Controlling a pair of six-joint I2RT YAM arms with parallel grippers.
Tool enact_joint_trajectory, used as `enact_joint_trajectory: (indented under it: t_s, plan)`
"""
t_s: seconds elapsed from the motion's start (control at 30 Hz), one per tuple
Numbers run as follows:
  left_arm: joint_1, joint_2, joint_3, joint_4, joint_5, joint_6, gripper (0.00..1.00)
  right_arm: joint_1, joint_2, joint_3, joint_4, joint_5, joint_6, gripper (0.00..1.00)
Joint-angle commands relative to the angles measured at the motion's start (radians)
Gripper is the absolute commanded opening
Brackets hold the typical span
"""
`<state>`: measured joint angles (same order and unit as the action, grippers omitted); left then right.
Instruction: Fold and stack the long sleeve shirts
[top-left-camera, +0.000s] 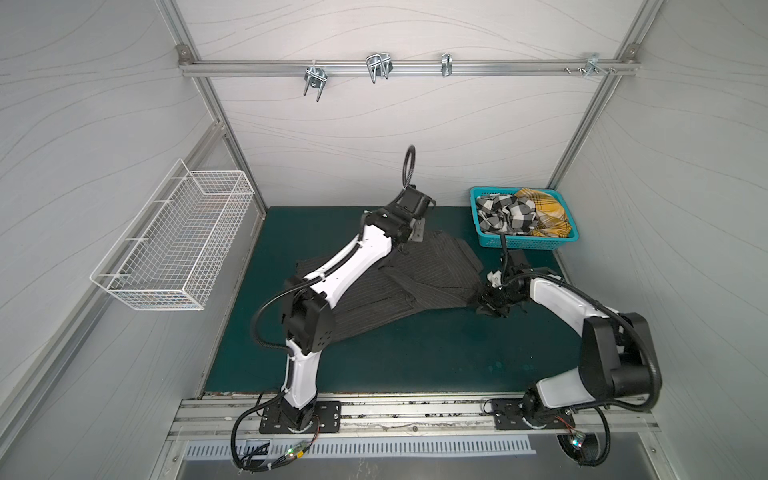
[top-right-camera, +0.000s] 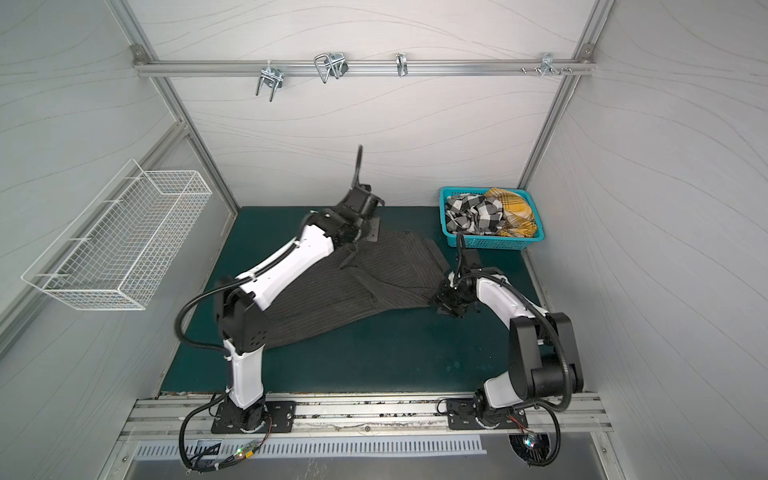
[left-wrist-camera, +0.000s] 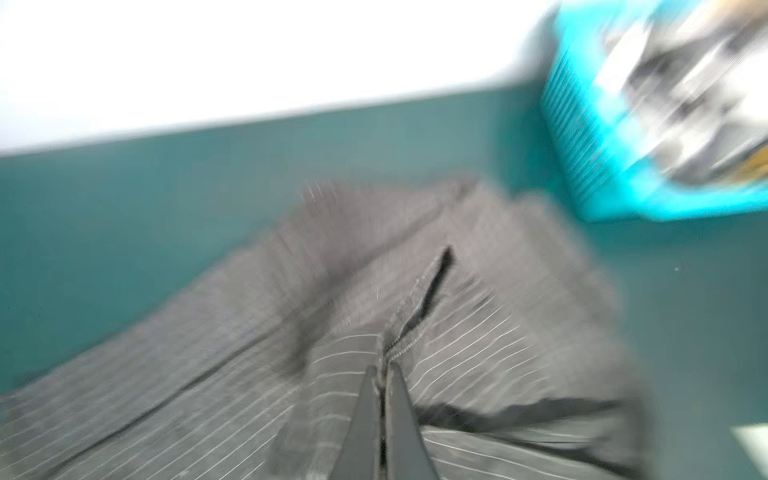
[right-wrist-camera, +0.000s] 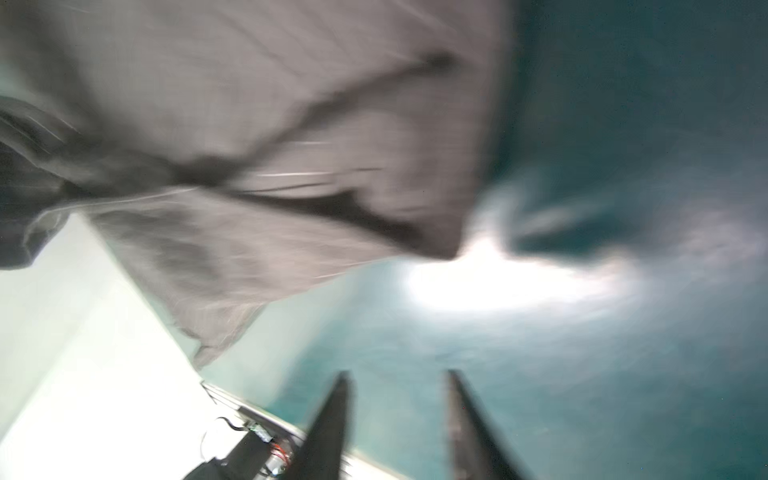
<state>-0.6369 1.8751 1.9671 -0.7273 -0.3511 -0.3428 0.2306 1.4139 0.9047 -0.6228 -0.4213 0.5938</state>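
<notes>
On the green mat, the dark pinstriped shirt lies rumpled in front of the blue basket. Its long axis slants toward the basket. The left gripper is pinched tight on a seam fold near the basket. The right gripper gapes empty beside the shirt's basket-side corner.

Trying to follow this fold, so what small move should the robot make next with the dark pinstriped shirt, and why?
Probably move the right gripper onto the nearest edge of the pinstriped shirt and close. The left gripper is shut on the cloth, while the right one is open and empty beside the rumpled shirt on the mat.
</notes>
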Motion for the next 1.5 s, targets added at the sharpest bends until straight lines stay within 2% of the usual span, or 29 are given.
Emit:
enact_joint_trajectory:
  t_s: [0.0,0.03,0.1,0.2,0.33,0.5,0.63,0.87,0.97,1.1,1.2,1.33,1.37,1.47]
  plan:
    - [0.047,-0.15,-0.019,0.015,-0.015,-0.11,0.0,0.064,-0.062,0.044,-0.027,-0.024,0.003,0.64]
    - [0.058,-0.202,-0.062,0.03,0.009,-0.136,0.0,0.086,-0.065,0.051,-0.011,-0.057,0.011,0.72]
    - [0.067,-0.313,-0.163,0.082,0.041,-0.173,0.0,0.125,-0.058,0.064,0.025,-0.115,0.028,0.78]
    - [0.07,-0.461,-0.275,0.127,0.028,-0.226,0.0,0.165,-0.03,0.063,0.116,-0.201,0.09,0.8]
    - [0.087,-0.57,-0.347,0.113,0.027,-0.293,0.0,0.181,0.032,0.054,0.232,-0.283,0.204,0.82]
    - [0.09,-0.624,-0.455,0.108,0.059,-0.325,0.0,0.165,0.099,0.049,0.25,-0.262,0.302,0.88]
    - [0.094,-0.681,-0.554,0.136,0.064,-0.37,0.0,0.103,0.163,-0.006,0.309,-0.279,0.388,0.89]
    - [0.101,-0.765,-0.619,0.116,0.017,-0.411,0.0,0.041,0.212,-0.005,0.236,-0.257,0.367,0.9]
    - [0.102,-0.786,-0.619,0.116,0.008,-0.412,0.0,0.008,0.198,-0.002,0.176,-0.217,0.312,0.89]
    - [0.105,-0.79,-0.625,0.112,0.012,-0.41,0.0,-0.076,0.183,0.027,0.043,-0.108,0.217,0.87]
    - [0.109,-0.8,-0.648,0.112,0.003,-0.418,0.0,-0.093,0.184,0.05,-0.026,-0.022,0.169,0.83]
    - [0.129,-0.82,-0.674,0.113,-0.003,-0.43,0.0,-0.099,0.221,0.068,-0.021,0.009,0.153,0.78]
    - [0.135,-0.825,-0.678,0.111,-0.002,-0.434,0.0,-0.098,0.243,0.079,-0.019,0.017,0.146,0.75]
    - [0.16,-0.833,-0.687,0.093,-0.005,-0.446,0.0,-0.099,0.307,0.128,-0.026,0.025,0.127,0.59]
